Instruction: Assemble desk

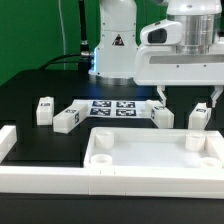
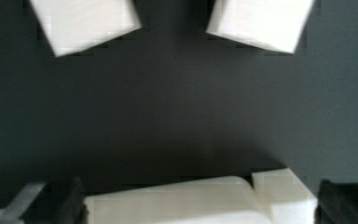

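Gripper (image 1: 188,97): jaws spread wide apart with nothing between them; it hangs over the tray's back edge, toward the exterior view's right, in front of two loose legs.
Tabletop (image 1: 150,160): white tray with raised rims, lying flat at the front of the black table (image 1: 30,95), just inside the border rails (image 1: 40,178); no leg is fitted to it.
Legs: four white blocks lie loose behind the tray, namely the outer left leg (image 1: 44,110), inner left leg (image 1: 66,121), inner right leg (image 1: 163,116) and outer right leg (image 1: 198,118).
Marker board (image 1: 110,108): flat on the table between the two pairs.
Step in hand (judged): approach to one right-hand leg.
Good practice: centre the jaws over a single block, square the fingers to its flat sides, descend straight, close around its middle, and keep clear of the neighbouring leg and the tray rim.
Hard to make out: in the wrist view, two pale blocks (image 2: 87,25) lie ahead, but which legs they are cannot be told. The blurred white shape (image 2: 185,200) between the dark fingertips (image 2: 48,203) may be a tray corner.
Cut off: the tray's end at the exterior view's right; the arm above the gripper.
Too small: the leg markers.
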`<act>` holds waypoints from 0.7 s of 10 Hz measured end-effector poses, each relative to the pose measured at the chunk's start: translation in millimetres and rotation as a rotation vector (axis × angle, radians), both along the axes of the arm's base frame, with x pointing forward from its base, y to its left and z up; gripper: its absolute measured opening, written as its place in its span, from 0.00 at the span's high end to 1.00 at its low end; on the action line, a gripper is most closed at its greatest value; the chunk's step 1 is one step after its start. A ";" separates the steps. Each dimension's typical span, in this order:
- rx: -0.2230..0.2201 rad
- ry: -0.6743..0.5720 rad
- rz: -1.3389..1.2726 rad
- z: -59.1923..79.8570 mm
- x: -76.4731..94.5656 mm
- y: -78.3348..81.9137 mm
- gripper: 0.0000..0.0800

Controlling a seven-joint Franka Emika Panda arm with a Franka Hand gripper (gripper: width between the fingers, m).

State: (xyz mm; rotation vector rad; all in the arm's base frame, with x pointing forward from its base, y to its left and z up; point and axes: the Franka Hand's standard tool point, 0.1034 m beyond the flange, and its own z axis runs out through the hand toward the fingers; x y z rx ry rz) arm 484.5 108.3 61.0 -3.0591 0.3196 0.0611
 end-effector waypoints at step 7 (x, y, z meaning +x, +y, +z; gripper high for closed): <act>0.030 0.054 -0.338 -6.6 -11.4 16.3 0.19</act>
